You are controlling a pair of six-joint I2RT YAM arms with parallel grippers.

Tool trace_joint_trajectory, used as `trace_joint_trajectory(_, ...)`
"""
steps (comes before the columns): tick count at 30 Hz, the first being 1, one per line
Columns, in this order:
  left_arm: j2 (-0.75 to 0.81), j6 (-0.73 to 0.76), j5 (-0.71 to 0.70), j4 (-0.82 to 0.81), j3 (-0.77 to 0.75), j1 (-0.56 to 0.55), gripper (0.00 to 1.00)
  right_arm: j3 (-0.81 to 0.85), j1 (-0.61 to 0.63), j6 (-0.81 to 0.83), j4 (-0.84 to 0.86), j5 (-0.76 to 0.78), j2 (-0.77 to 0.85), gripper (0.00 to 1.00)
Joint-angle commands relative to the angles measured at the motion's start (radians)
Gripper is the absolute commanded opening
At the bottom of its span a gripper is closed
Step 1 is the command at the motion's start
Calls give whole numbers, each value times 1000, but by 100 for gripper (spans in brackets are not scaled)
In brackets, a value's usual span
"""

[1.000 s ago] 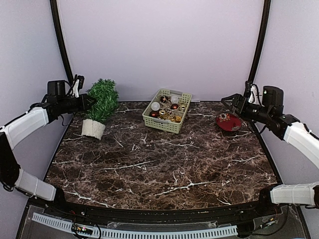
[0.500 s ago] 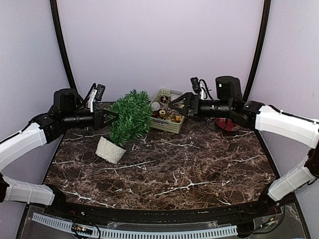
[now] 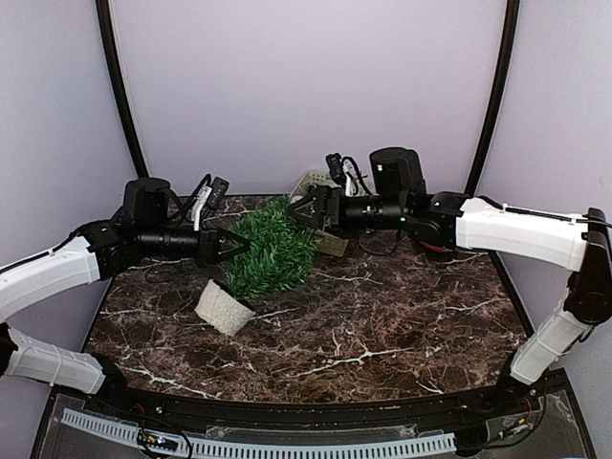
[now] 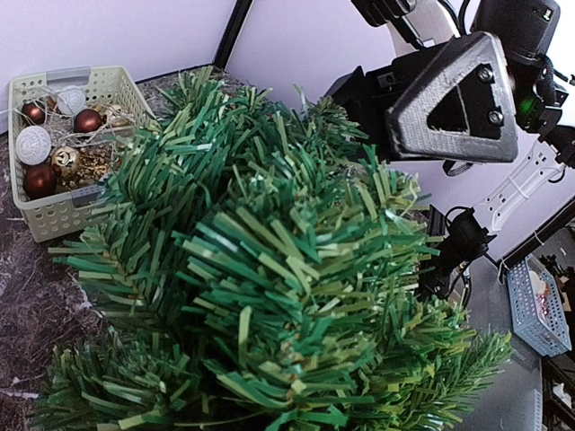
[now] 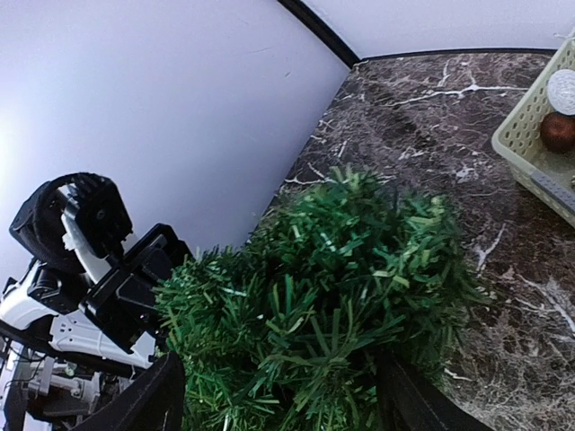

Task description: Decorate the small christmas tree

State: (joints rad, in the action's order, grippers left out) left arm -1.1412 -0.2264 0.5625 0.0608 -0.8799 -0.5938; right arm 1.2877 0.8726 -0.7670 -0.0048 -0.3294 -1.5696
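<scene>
The small christmas tree (image 3: 273,253) leans to the right on its white pot (image 3: 223,308) at mid-table. My left gripper (image 3: 237,247) is pushed into its foliage from the left. In the left wrist view the tree (image 4: 269,269) fills the frame and hides my fingers, so the grip reads as shut on branches. My right gripper (image 3: 308,210) is at the tree's upper right. In the right wrist view it (image 5: 280,382) is wide open, with foliage (image 5: 341,260) between its fingers. The pale green basket (image 4: 72,193) holds ball ornaments (image 4: 88,121).
The basket stands behind the tree, mostly hidden by my right gripper in the top view, with one corner (image 3: 333,246) showing. Its wall (image 5: 526,135) shows at the right of the right wrist view. The purple back wall is close behind.
The tree has moved from the far left corner toward mid-table, along with my left gripper. My right arm has swung from the far right across to the tree's top, in front of the basket.
</scene>
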Motion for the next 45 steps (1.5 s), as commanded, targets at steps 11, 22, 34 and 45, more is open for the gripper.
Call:
trace_joint_trajectory(11, -30, 5, 21, -90, -20, -27, 0, 68, 5, -51, -50, 153, -46, 43)
trace_joint_trajectory(22, -44, -45, -93, -159, 38, -30, 3, 79, 3, 4, -77, 263, -9, 0)
trace_joint_trajectory(34, -65, -242, -280, -204, 186, -30, 28, 87, 87, 316, -12, 441, 70, 0)
trace_joint_trajectory(45, -39, -315, -426, -72, 143, -30, 61, -1, 97, 471, 226, 478, 65, 0)
